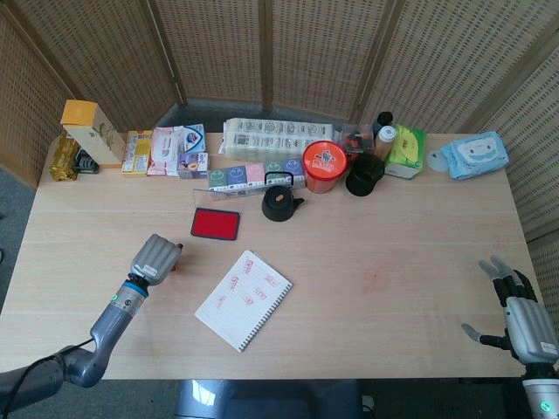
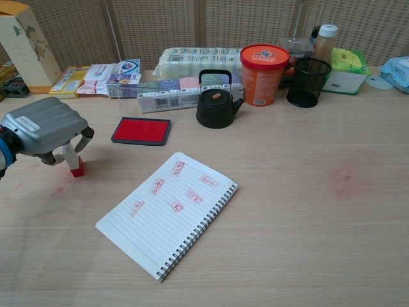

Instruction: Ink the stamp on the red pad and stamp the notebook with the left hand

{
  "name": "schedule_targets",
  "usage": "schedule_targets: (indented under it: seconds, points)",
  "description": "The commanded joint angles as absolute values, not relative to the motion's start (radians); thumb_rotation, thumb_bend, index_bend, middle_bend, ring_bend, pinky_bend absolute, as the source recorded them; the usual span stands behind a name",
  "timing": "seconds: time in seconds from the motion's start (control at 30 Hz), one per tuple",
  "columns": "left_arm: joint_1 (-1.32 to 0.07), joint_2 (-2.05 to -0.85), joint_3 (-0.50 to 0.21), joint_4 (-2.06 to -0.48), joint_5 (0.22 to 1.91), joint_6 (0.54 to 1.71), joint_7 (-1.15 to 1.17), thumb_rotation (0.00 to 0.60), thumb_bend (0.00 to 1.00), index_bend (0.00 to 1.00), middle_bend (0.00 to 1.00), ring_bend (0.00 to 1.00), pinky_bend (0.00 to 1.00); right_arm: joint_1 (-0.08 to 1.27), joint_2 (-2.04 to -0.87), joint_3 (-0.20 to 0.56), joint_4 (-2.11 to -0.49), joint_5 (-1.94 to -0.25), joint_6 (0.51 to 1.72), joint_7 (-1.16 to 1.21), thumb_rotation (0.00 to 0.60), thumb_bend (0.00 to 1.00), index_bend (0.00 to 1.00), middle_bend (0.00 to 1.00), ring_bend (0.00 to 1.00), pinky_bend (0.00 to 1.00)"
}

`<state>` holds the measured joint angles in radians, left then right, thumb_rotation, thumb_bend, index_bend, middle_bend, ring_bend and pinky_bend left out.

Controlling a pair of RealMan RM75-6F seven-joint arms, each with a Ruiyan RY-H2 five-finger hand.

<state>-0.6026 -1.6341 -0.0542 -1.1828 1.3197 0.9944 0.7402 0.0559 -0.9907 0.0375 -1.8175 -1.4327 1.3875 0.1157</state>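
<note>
The stamp (image 2: 75, 164), a white handle on a red base, stands on the table with its top tucked under my left hand (image 2: 43, 131). The fingers of that hand stand loosely either side of the handle. In the head view my left hand (image 1: 155, 259) hides most of the stamp. The red ink pad (image 2: 141, 130) lies open a short way right and behind it. The spiral notebook (image 2: 167, 213) lies angled to the right, with several red stamp marks on its page. My right hand (image 1: 515, 316) hangs at the table's near right corner, fingers spread, holding nothing.
A black kettle (image 2: 215, 101), an orange tub (image 2: 264, 73) and a black mesh cup (image 2: 308, 82) stand behind the pad. Boxes and packets (image 2: 185, 70) line the back edge. Faint red smudges mark the wood beside the stamp (image 2: 61, 190) and at right (image 2: 344, 176).
</note>
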Motion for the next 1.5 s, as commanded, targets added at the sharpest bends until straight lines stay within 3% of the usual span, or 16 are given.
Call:
schedule_targets:
  seconds: [0.03,0.37,0.53,0.6,0.7,0.73,0.77,0.87,0.93,1.07,1.27,1.5]
  points:
    - [-0.602,-1.629,-0.056,-1.192,1.318,1.002,0.743,0.600,0.26,0.53,1.00,1.00,1.00,0.056,-0.990,0.037,-1.818,-1.433,1.387,0.115,0.600,0.10,0.00,0.00,0.00,0.00]
    - [-0.595,-1.569,-0.053,-1.272,1.328,1.045,0.765,0.600,0.26,0.52,1.00,1.00,1.00,0.056,-0.981,0.033,-1.827,-1.439,1.382,0.131,0.600,0.10,0.00,0.00,0.00,0.00]
    - [-0.558,-1.454,-0.054,-1.417,1.371,1.142,0.730,0.600,0.26,0.46,1.00,1.00,1.00,0.054,-0.974,0.029,-1.830,-1.451,1.386,0.139,0.600,0.10,0.00,0.00,0.00,0.00]
    - [-0.534,-1.384,-0.051,-1.496,1.398,1.191,0.693,0.600,0.25,0.42,0.95,0.98,1.00,0.052,-0.973,0.026,-1.833,-1.457,1.389,0.137,0.600,0.10,0.00,0.00,0.00,0.00]
    - [-0.494,-1.293,-0.041,-1.586,1.426,1.254,0.630,0.600,0.20,0.28,0.60,0.71,0.89,0.050,-0.973,0.024,-1.838,-1.465,1.395,0.133,0.600,0.10,0.00,0.00,0.00,0.00]
    - [-0.477,-1.261,-0.037,-1.615,1.430,1.274,0.610,0.600,0.16,0.20,0.42,0.56,0.76,0.049,-0.973,0.023,-1.840,-1.468,1.397,0.131,0.600,0.10,0.00,0.00,0.00,0.00]
    - [-0.460,-1.232,-0.031,-1.642,1.433,1.291,0.588,0.599,0.13,0.14,0.32,0.47,0.67,0.048,-0.973,0.022,-1.842,-1.471,1.399,0.128,0.600,0.10,0.00,0.00,0.00,0.00]
    - [-0.408,-1.163,-0.008,-1.701,1.433,1.332,0.512,0.599,0.03,0.01,0.08,0.24,0.43,0.046,-0.975,0.020,-1.845,-1.476,1.405,0.120,0.600,0.10,0.00,0.00,0.00,0.00]
    - [-0.377,-1.137,0.006,-1.720,1.435,1.357,0.463,0.598,0.00,0.00,0.01,0.14,0.33,0.046,-0.979,0.020,-1.844,-1.478,1.408,0.111,0.600,0.10,0.00,0.00,0.00,0.00]
    - [-0.299,-1.118,0.038,-1.720,1.450,1.429,0.344,0.600,0.00,0.00,0.00,0.07,0.25,0.041,-1.007,0.029,-1.823,-1.495,1.444,0.064,0.600,0.10,0.00,0.00,0.00,0.00]
    - [-0.199,-1.155,0.054,-1.636,1.510,1.564,0.117,0.600,0.00,0.00,0.00,0.07,0.24,0.024,-1.083,0.065,-1.754,-1.496,1.536,-0.031,0.600,0.10,0.00,0.00,0.00,0.00]
    - [-0.135,-1.138,0.074,-1.616,1.520,1.615,0.044,0.600,0.00,0.00,0.00,0.07,0.22,0.014,-1.129,0.089,-1.722,-1.492,1.590,-0.078,0.600,0.09,0.00,0.00,0.00,0.00]
